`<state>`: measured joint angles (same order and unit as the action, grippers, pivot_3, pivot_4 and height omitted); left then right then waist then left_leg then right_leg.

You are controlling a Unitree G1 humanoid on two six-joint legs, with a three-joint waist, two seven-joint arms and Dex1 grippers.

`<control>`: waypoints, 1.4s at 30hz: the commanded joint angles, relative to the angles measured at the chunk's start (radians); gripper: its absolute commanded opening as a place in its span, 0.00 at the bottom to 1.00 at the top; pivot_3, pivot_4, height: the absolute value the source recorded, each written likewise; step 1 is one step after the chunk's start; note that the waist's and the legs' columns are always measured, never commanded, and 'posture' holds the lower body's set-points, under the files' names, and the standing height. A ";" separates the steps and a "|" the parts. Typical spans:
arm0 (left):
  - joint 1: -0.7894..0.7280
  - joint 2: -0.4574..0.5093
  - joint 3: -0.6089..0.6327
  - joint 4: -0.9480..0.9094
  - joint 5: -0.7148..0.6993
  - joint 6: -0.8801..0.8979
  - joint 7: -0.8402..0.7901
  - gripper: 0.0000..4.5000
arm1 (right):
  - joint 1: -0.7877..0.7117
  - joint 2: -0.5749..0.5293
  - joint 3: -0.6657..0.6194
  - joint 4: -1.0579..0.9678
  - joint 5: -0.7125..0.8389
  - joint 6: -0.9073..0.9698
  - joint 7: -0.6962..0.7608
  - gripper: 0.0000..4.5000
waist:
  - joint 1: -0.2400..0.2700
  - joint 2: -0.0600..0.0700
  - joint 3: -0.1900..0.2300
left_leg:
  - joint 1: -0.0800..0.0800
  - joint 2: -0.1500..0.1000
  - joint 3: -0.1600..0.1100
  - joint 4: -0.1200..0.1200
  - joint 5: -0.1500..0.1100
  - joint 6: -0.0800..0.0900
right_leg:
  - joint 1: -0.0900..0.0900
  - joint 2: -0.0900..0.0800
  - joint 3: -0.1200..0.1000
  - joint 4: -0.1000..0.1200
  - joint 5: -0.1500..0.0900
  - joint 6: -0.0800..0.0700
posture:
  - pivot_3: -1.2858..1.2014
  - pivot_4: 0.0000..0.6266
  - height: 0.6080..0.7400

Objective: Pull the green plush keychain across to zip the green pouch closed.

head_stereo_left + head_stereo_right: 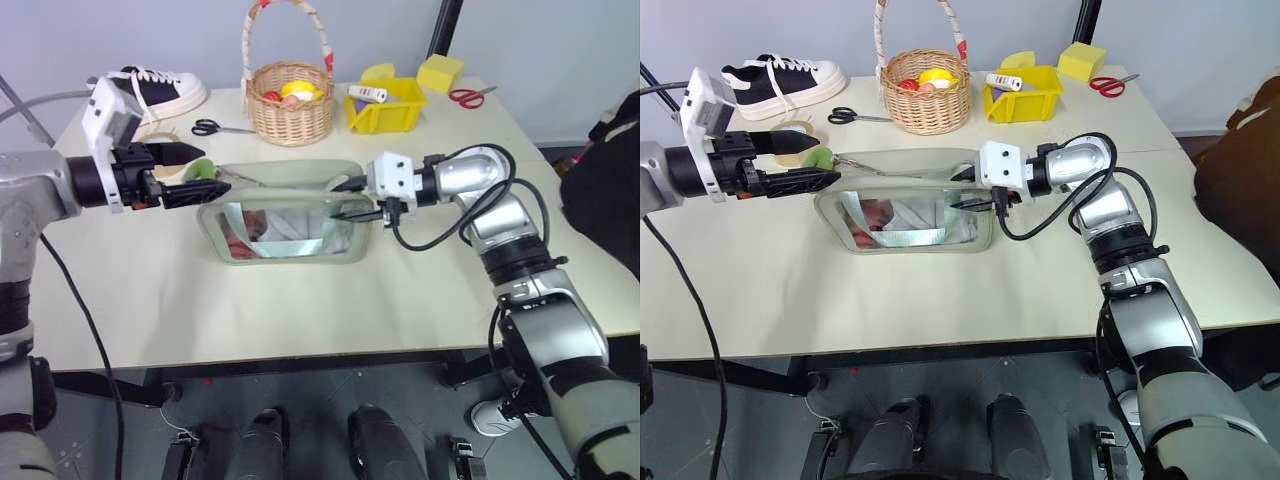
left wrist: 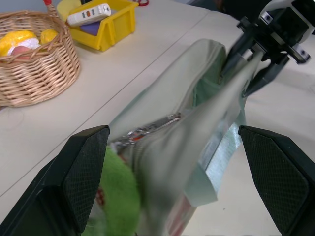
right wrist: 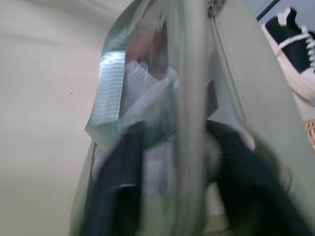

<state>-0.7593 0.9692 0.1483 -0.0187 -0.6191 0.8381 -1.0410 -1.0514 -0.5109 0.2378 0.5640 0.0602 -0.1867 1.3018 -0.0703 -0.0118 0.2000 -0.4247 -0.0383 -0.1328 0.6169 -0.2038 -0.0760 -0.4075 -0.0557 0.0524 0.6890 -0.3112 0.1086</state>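
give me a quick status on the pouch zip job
Left gripper jaws open around green plush keychain. Right gripper at green pouch far end, grip unclear. Nothing blocking.

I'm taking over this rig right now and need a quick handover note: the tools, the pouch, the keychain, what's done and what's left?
Left tool: open, its fingers either side of the green plush keychain at the pouch's left end, not closed on it.
Right tool: at the right end of the green pouch, fingers astride its top edge; grip state unclear.
The pouch lies mid-table with its clear window facing the robot.
Done: not the zip yet; it is still open along the top, with the keychain at the left end.
Left: grip the keychain, pull it across to zip the pouch closed, then draw both tools away.
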 commanded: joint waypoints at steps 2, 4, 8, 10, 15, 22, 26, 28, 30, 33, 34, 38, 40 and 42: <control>0.005 0.046 0.047 0.009 0.010 -0.011 -0.003 1.00 | 0.012 -0.087 -0.069 -0.203 0.070 0.125 0.033 0.76 | 0.001 0.000 0.000 | 0.000 0.000 0.000 0.000 0.000 0.000 | 0.000 0.000 0.000 0.000 0.000 0.000 | 0.52 0.24 1.00; 0.020 0.065 0.059 0.021 0.015 -0.021 -0.006 1.00 | 0.025 -0.111 -0.089 -0.269 0.093 0.185 0.021 0.76 | 0.001 0.000 0.000 | -0.001 0.000 0.000 0.000 0.000 0.000 | 0.000 0.000 0.000 0.000 0.000 0.000 | 0.52 0.24 1.00; 0.029 0.103 0.080 0.076 0.037 -0.045 -0.015 1.00 | 0.056 -0.136 -0.121 -0.359 0.120 0.283 -0.012 0.76 | -0.001 0.000 0.000 | 0.000 0.000 0.000 0.000 0.000 0.000 | 0.000 0.000 0.000 0.000 0.000 0.000 | 0.52 0.24 1.00; 0.032 0.115 0.082 0.102 0.046 -0.059 -0.022 1.00 | 0.071 -0.134 -0.124 -0.384 0.127 0.318 -0.028 0.76 | 0.000 0.000 0.000 | 0.000 0.000 0.000 0.000 0.000 0.000 | 0.000 0.000 0.000 0.000 0.000 0.000 | 0.52 0.24 1.00; 0.036 0.123 0.065 0.155 0.076 -0.102 -0.043 1.00 | 0.106 -0.106 -0.098 -0.392 0.112 0.325 -0.056 0.76 | 0.001 0.000 0.000 | 0.000 0.000 0.000 0.000 0.000 0.000 | 0.000 0.000 0.000 0.000 0.000 0.000 | 0.52 0.24 1.00; 0.064 0.122 0.064 0.223 0.113 -0.139 -0.073 1.00 | 0.118 -0.091 -0.079 -0.361 0.099 0.299 -0.064 0.35 | 0.000 0.000 0.000 | 0.000 0.000 0.000 0.000 0.000 0.000 | 0.000 0.000 0.000 0.000 0.000 0.000 | 0.52 0.24 1.00; 0.090 0.084 0.049 0.227 0.128 -0.163 -0.068 1.00 | 0.125 -0.091 -0.075 -0.355 0.096 0.283 -0.064 0.01 | 0.001 0.000 0.000 | 0.000 0.000 0.000 0.000 0.000 0.000 | 0.000 0.000 0.000 0.000 0.000 0.000 | 0.52 0.24 1.00; 0.088 0.055 0.036 0.238 0.141 -0.182 -0.055 1.00 | 0.129 -0.092 -0.071 -0.357 0.094 0.276 -0.061 0.01 | 0.001 0.000 0.000 | 0.000 0.000 0.000 0.000 0.000 0.000 | 0.000 0.000 0.000 0.000 0.000 0.000 | 0.52 0.24 1.00; 0.066 0.023 0.031 0.274 0.159 -0.202 -0.030 1.00 | 0.130 -0.093 -0.069 -0.357 0.091 0.267 -0.058 0.01 | 0.001 0.000 0.000 | 0.000 0.000 0.000 0.000 0.000 0.000 | 0.000 0.000 0.000 0.000 0.000 0.000 | 0.52 0.24 1.00; 0.029 -0.011 0.034 0.339 0.186 -0.230 0.001 1.00 | 0.131 -0.093 -0.068 -0.358 0.089 0.261 -0.056 0.01 | -0.001 0.000 0.000 | 0.000 0.000 0.000 0.000 0.000 0.000 | 0.000 0.000 0.000 0.000 0.000 0.000 | 0.52 0.24 1.00; 0.016 -0.021 0.035 0.360 0.192 -0.237 0.008 1.00 | 0.132 -0.093 -0.067 -0.358 0.090 0.260 -0.055 0.01 | -0.001 0.000 0.000 | 0.000 0.000 0.000 0.000 0.000 0.000 | 0.000 0.000 0.000 0.000 0.000 0.000 | 0.52 0.24 1.00; -0.007 -0.050 0.025 0.399 0.207 -0.256 0.008 1.00 | 0.135 -0.094 -0.066 -0.357 0.088 0.257 -0.055 0.01 | 0.000 0.000 0.000 | 0.000 0.000 0.000 0.000 0.000 0.000 | 0.000 0.000 0.000 0.001 0.000 0.000 | 0.52 0.24 1.00; -0.005 -0.066 0.013 0.383 0.199 -0.246 -0.009 1.00 | 0.135 -0.095 -0.066 -0.357 0.086 0.257 -0.056 0.01 | 0.000 0.000 0.000 | 0.000 0.000 0.000 0.000 0.000 0.000 | 0.000 0.000 0.000 0.001 0.000 0.000 | 0.52 0.24 1.00; -0.002 -0.072 0.006 0.361 0.192 -0.235 -0.027 1.00 | 0.136 -0.096 -0.066 -0.362 0.086 0.260 -0.055 0.01 | 0.000 0.000 0.000 | 0.000 0.000 0.000 0.000 0.000 0.000 | 0.000 0.000 0.000 0.001 0.000 0.000 | 0.52 0.24 1.00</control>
<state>-0.7447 0.8891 0.1486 0.3789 -0.4216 0.6037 -1.0498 -0.9140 -0.6045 0.1768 0.2217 0.1415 0.0808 1.2442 -0.0702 -0.0120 0.1998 -0.4246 -0.0382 -0.1327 0.6172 -0.2037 -0.0757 -0.4076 -0.0558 0.0522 0.6896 -0.3110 0.1084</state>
